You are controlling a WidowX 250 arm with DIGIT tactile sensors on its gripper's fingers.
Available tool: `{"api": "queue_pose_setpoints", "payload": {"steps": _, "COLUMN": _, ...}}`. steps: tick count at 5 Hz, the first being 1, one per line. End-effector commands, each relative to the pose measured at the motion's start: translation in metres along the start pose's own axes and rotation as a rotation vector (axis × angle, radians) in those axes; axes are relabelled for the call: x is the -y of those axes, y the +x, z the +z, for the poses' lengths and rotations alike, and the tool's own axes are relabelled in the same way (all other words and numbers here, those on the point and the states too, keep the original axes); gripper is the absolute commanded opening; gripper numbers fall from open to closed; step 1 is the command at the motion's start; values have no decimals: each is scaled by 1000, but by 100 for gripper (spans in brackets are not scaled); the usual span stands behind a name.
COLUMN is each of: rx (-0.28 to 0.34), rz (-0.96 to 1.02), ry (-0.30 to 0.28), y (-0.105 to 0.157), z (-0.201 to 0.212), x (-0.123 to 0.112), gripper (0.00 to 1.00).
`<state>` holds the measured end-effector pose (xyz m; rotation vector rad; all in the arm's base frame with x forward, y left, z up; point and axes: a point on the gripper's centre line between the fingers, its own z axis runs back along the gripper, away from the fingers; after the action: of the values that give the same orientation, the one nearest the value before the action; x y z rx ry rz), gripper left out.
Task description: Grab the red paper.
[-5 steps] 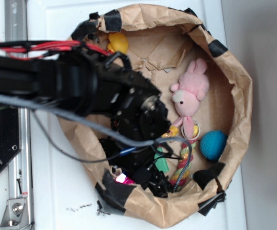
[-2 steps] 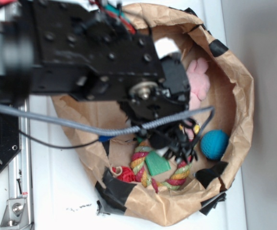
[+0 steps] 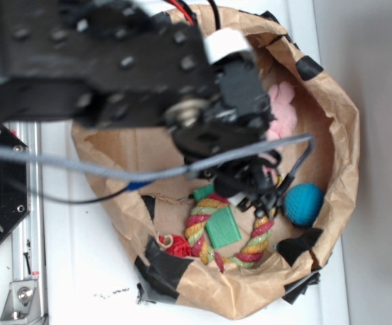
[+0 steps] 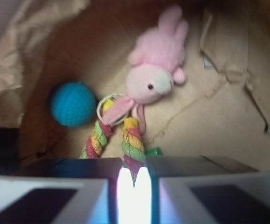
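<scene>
White tabletop (image 3: 87, 271) fills the exterior view, with a metal rail (image 3: 23, 223) down the left edge and a brown paper bag (image 3: 331, 108), rolled open and patched with black tape, holding the toys. At the lower left of the bag's floor, just beside a taped corner, the red paper (image 3: 175, 245) lies as a small crumpled wad touching the outer edge of the braided rope ring (image 3: 260, 237). A flat green block (image 3: 223, 227) rests inside that ring. Above, the black robot arm (image 3: 101, 68) covers the upper left and middle of the frame, its gripper (image 3: 253, 189) hanging over the ring's upper right part, well apart from the red paper. Right of it, a pink plush bunny (image 3: 281, 112) shows partly behind the arm, and a blue ball (image 3: 302, 204) sits near the bag's right wall.

From the wrist camera, the ball (image 4: 72, 104) lies at left, the rope ring (image 4: 130, 140) runs down the middle and the bunny (image 4: 155, 65) lies above it. Two pale fingers (image 4: 46, 196) fill the bottom edge with only a narrow bright slit between them, so the gripper (image 4: 134, 191) is nearly closed on nothing. No red wad appears in this view.
</scene>
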<state>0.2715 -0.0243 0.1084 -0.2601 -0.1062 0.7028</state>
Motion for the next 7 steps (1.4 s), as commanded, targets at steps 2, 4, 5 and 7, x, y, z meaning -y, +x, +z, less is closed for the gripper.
{"api": "queue_pose_setpoints", "payload": {"steps": 2, "rx": -337, "rz": 185, "ry": 49, "y": -44, "z": -44, "x": -2, "gripper": 100}}
{"api": "queue_pose_setpoints", "payload": {"steps": 4, "rx": -451, "rz": 120, "ry": 1, "y": -83, "z": -42, "x": 0, "gripper": 100}}
{"api": "queue_pose_setpoints", "payload": {"steps": 5, "rx": -523, "rz": 79, "ry": -20, "y": -98, "z": -50, "x": 9, "gripper": 100}}
{"api": "queue_pose_setpoints", "payload": {"steps": 7, "rx": -579, "rz": 32, "ry": 76, "y": -122, "z": -99, "x": 15, "gripper": 100}}
